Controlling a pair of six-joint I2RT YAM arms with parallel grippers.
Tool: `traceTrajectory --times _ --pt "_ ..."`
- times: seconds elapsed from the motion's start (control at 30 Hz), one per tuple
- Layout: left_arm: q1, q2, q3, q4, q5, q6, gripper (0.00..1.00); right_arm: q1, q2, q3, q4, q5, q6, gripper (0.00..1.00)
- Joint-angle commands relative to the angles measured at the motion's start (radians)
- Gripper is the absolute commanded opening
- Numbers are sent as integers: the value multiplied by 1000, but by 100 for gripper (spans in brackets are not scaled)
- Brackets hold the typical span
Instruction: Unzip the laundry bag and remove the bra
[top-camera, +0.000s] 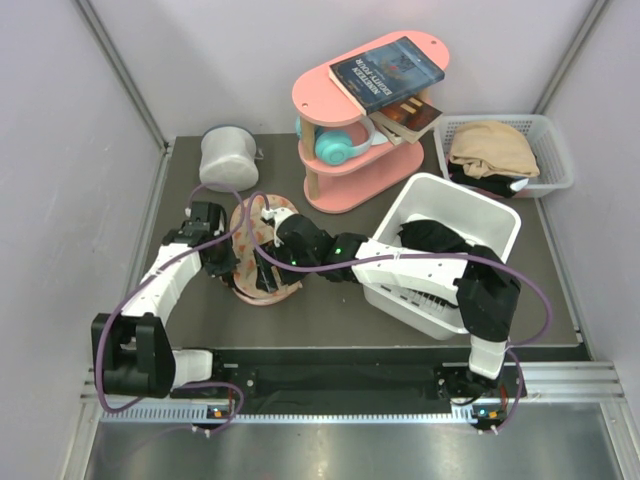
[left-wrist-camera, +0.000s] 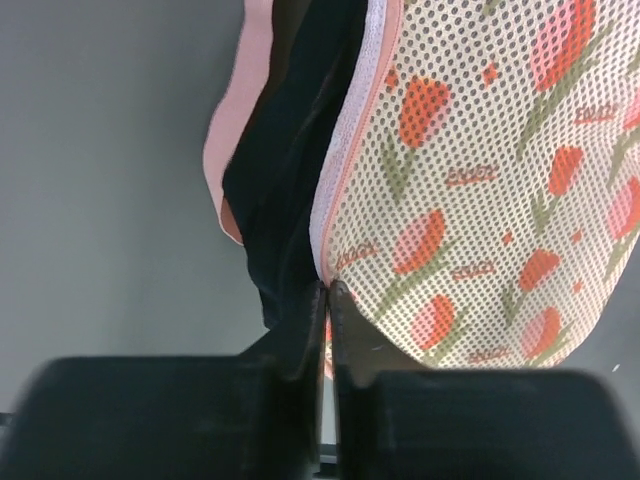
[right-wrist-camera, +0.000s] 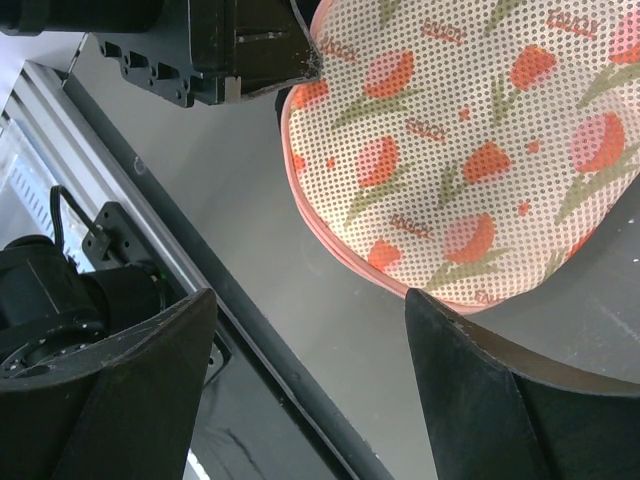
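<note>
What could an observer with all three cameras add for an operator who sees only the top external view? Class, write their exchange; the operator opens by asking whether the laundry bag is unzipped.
Observer: Partly. The left wrist view shows the laundry bag gaping along one side, with dark fabric inside.
Operator: What is the left end effector doing?
Observer: The left end effector has its fingers pressed together at the bag's pink rim.
Operator: And the right end effector?
Observer: The right end effector is open over the bag's end, with nothing between its fingers.
</note>
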Motion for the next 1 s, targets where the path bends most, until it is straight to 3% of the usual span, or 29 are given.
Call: traceTrajectory --times 0.0,0.37,0.83,0.9,0.97 --pt "1 -3 8 41 19 23 0 12 -25 30 23 2 -10 76" --pt "-1 -98 96 37 293 -115 0 55 -3 45 125 33 -94 75" --pt "-44 -154 109 94 390 -241 0 95 89 125 93 258 -114 67" --pt "-48 -154 112 100 402 -250 0 96 93 120 84 283 -110 63" --pt "-49 -155 114 99 410 -252 0 99 95 119 58 326 -96 47"
